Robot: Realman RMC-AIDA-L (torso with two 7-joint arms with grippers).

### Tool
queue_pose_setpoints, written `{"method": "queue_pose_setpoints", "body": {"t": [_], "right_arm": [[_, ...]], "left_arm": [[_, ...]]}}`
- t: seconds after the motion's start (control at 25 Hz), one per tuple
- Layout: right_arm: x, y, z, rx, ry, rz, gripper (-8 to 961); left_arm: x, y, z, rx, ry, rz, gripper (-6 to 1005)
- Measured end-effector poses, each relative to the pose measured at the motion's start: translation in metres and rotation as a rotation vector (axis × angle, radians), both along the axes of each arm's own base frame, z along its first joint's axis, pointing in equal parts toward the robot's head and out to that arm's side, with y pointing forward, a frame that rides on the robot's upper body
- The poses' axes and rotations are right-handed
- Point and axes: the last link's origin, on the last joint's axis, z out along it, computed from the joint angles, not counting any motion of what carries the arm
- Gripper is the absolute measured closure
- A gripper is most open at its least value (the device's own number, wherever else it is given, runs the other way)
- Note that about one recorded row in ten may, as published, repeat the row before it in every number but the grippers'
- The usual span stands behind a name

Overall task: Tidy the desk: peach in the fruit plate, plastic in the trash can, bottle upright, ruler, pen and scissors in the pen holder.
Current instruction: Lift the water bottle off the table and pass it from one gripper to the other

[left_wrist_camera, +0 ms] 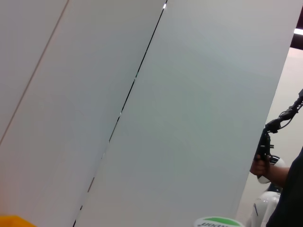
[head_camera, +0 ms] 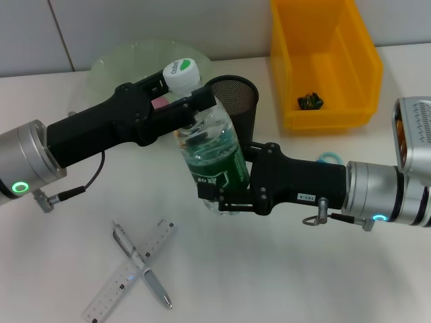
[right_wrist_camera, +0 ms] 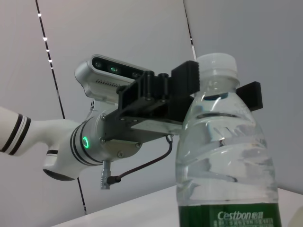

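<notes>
The bottle-upright step is in hand. The bottle [head_camera: 212,158] is held near vertical over the middle of the worktop [head_camera: 289,269], cap uppermost, just in front of the black mesh pen holder [head_camera: 237,101]. Its lower body is clamped by the right end effector [head_camera: 225,195], and its neck, just under the cap, is closed on by the left end effector [head_camera: 185,111]; in the right wrist view the black fingers [right_wrist_camera: 187,82] are seen either side of the neck. Whether the base already rests on the worktop cannot be told.

The next move is judged to call for the bottle being settled on its base and both grips being eased off without tipping it.

The pen [head_camera: 141,264] and ruler [head_camera: 130,269] lie crossed nearer the robot, well apart from the bottle. The yellow bin [head_camera: 323,60] stands at the back right, a dark scrap [head_camera: 310,101] inside it, and the pale fruit plate [head_camera: 128,64] at the back left. The pen holder just behind the bottle could be knocked on withdrawal.
</notes>
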Motion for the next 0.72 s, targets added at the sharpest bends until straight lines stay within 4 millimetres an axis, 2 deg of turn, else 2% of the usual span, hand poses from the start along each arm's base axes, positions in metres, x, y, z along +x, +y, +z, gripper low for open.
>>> {"method": "queue_pose_setpoints", "body": {"t": [0.24,0.56,0.72], "right_arm": [[-0.0002,0.0,0.0,-0.001,0.001,0.001,153],[0.0,-0.0011,-0.0013,-0.006,0.002,-0.002,151],[-0.0001,-0.0014,-0.0016,-0.008,0.003,-0.002,150]], "left_arm": [[-0.0012,-0.0005,0.0002,0.0,-0.004,0.007,320],[-0.0007,-0.0008,-0.0002,-0.005,-0.002,0.003,549],[-0.0007,-0.0011,-0.0003,-0.008,-0.004,0.003,549]]}}
